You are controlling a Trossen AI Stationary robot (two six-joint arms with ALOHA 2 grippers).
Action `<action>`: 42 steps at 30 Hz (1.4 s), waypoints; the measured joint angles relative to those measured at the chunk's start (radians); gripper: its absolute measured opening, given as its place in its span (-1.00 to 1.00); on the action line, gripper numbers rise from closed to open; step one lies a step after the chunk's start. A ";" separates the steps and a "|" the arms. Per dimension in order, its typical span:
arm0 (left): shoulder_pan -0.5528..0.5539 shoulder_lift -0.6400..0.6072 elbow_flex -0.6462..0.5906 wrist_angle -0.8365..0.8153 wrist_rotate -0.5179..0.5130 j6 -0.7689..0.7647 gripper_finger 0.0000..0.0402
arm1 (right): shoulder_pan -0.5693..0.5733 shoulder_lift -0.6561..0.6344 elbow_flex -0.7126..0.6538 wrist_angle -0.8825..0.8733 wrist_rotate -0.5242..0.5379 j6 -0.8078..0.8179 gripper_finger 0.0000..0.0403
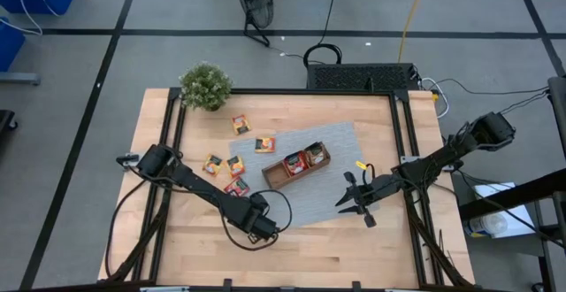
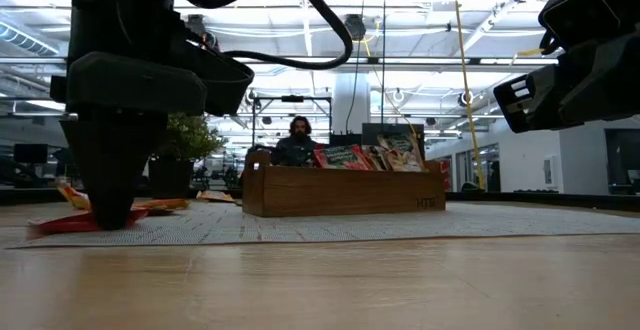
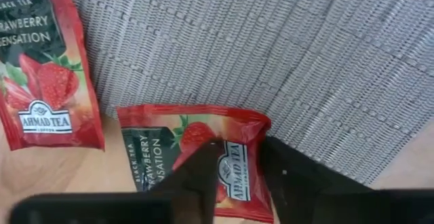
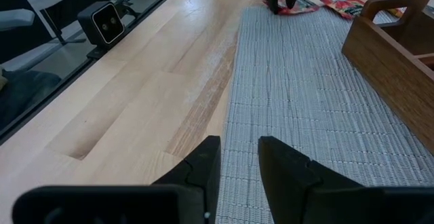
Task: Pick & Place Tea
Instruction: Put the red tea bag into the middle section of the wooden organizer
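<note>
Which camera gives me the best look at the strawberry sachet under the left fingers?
Left wrist view: the strawberry sachet shows up close, label readable, fingers straddling it. High view has it hidden under the left arm; low view only a red edge; right wrist view a distant red patch.

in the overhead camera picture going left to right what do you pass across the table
Potted plant → loose red tea sachets → left gripper → wooden tray → right gripper.

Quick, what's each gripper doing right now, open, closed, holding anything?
Left gripper: down on a red sachet at the mat's edge, fingers astride it; grip cannot be told.
Right gripper: open, empty, over the mat.
</note>
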 joint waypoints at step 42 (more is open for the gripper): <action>0.374 0.112 0.401 0.231 -0.355 0.845 -0.92 | 0.000 0.000 -0.001 -0.027 0.005 -0.019 -0.55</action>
